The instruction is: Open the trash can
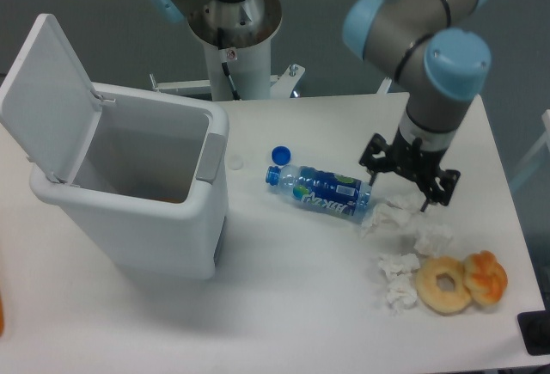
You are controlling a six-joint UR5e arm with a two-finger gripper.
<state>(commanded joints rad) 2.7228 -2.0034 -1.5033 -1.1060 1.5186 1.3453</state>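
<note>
We find the trash can at the table's left side, its lid raised upright. The gripper hangs with fingers spread and empty over crumpled tissues, just beside a lying bottle.

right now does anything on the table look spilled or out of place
Yes. A plastic water bottle lies on its side with its blue cap off beside the neck, and crumpled tissues are scattered near a donut and a bread roll. The trash can stands upright, lid open. No liquid is visible.
</note>
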